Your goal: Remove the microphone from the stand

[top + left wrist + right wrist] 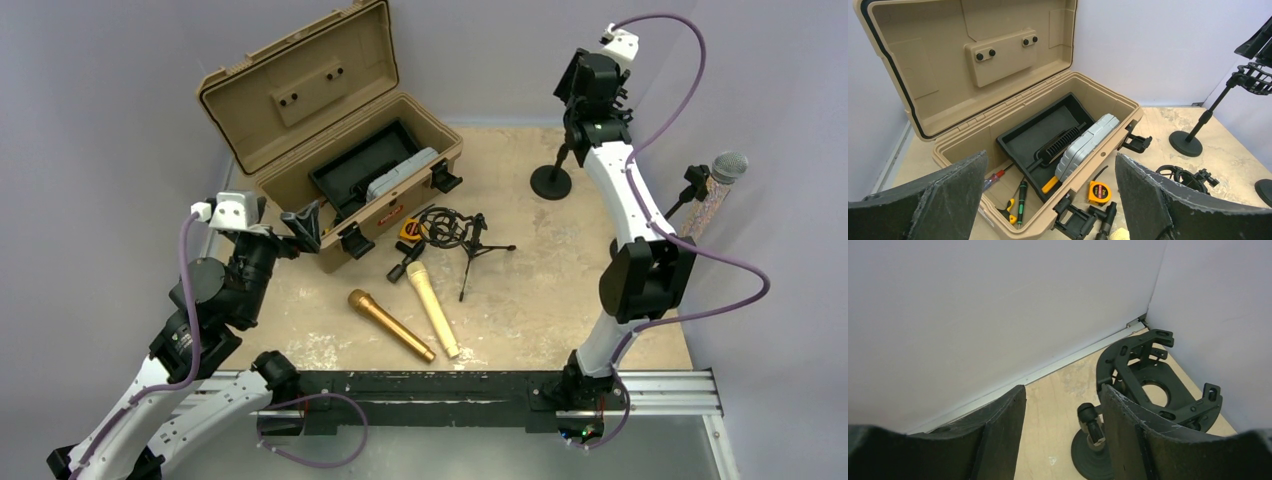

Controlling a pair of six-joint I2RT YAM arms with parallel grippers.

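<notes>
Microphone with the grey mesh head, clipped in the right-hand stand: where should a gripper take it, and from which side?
Take the grey-mesh-headed microphone by its glittery handle, squeezed across its width: it is a slim tilted cylinder, head uppermost. The black clip appears to hold it from the table side, so coming in from the near side, below the clip, looks clearest.

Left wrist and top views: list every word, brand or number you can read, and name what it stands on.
No text can be read in any view.
tape measure: red label on its face, print too blurred to read.
toolbox: small red sticker on its front wall, too small to read.
</notes>
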